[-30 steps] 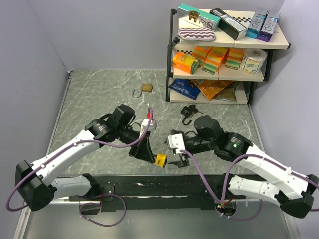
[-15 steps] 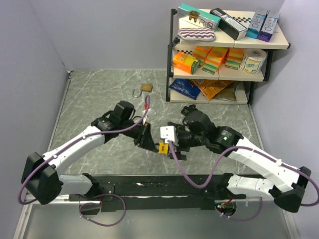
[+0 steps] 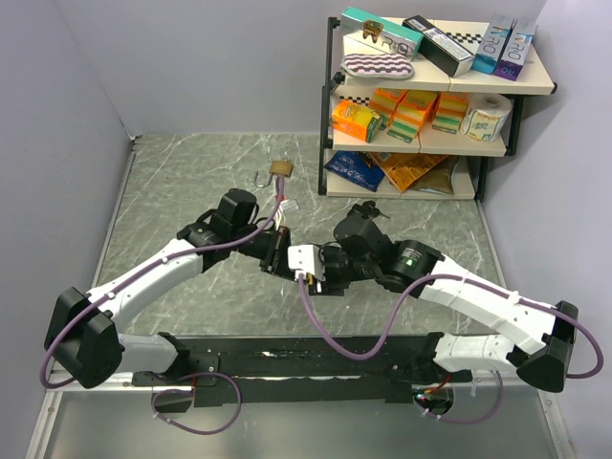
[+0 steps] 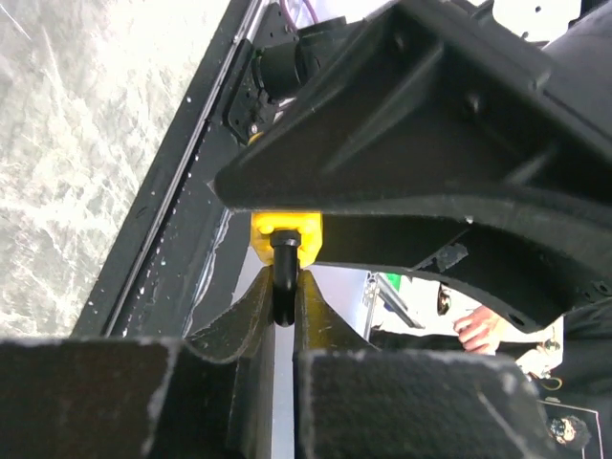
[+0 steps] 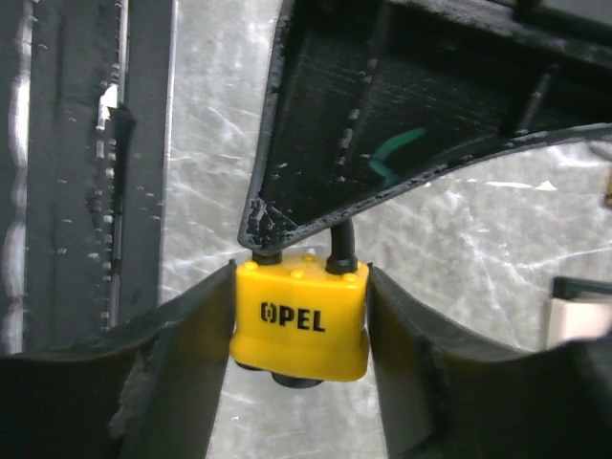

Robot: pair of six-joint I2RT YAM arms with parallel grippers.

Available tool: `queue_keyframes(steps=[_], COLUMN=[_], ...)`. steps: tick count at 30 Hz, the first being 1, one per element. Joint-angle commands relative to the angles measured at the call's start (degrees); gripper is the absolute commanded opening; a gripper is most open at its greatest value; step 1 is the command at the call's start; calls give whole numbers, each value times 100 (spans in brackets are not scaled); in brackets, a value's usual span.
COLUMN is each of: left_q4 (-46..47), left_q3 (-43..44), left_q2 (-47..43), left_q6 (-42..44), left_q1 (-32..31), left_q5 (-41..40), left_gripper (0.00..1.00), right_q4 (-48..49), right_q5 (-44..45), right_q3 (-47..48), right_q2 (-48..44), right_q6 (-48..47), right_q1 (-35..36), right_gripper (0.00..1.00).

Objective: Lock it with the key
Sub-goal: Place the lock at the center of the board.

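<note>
yellow OPEL padlock (image 5: 299,320) up off counter, near middle. left gripper (image 4: 282,298) fingers pinched together on shackle (image 4: 284,273). right gripper (image 5: 299,337) swung in from right over last second, fingers now clamped on lock body sides. both arms on lock, no key visible in either, so actual locking still ahead imo

"OPEL" in black on the yellow padlock (image 5: 299,320); blue boxes (image 3: 504,46) on top of the shelf (image 3: 535,84) seem to read "PRO"; other packaging too small to read
</note>
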Motion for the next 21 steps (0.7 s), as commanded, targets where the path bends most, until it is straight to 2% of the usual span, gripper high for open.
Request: queue_keyframes(steps=[1, 3, 4, 5, 6, 7, 9, 10, 12, 14, 16, 17, 21], left_q4=[374, 365, 356, 321, 278, 277, 295, 356, 418, 418, 383, 330, 225], left_q3=[50, 41, 41, 41, 67, 59, 24, 6, -64, -47, -12, -3, 24], left_q2=[0, 0, 9, 18, 27, 1, -78, -174, -289, -430, -527, -553, -606], left_q6=[-195, -177, -186, -169, -134, -116, -98, -81, -46, 51, 78, 86, 130], left_q1=[63, 98, 107, 133, 246, 326, 667, 808, 1264, 1521, 1846, 1925, 2286], left_q5=[273, 186, 89, -7, -43, -156, -359, -551, -667, -913, -1201, -1308, -1704], left_gripper=[1, 1, 7, 16, 28, 53, 69, 87, 98, 96, 96, 96, 96], right_q4=[425, 495, 513, 557, 549, 531, 487, 487, 400, 286, 75, 65, 205], right_q5=[490, 586, 613, 639, 657, 701, 684, 597, 447, 324, 280, 471, 1008], right_q3=[21, -49, -67, -84, -110, -128, -225, -260, -313, -313, -313, -417, -708], right_q2=[-85, -155, -173, -199, -217, -226, -278, -279, -218, 18, 213, 361, 644], right_q6=[-17, 18, 62, 114, 176, 342, 570, 902, 1343, 2212, 3088, 3407, 4446], right_q1=[42, 51, 51, 42, 33, -19, -159, -291, -878, -1632, -2065, -2398, -2752], right_gripper=[38, 19, 4, 0, 0, 0, 0, 0, 0, 0, 0, 0, 0])
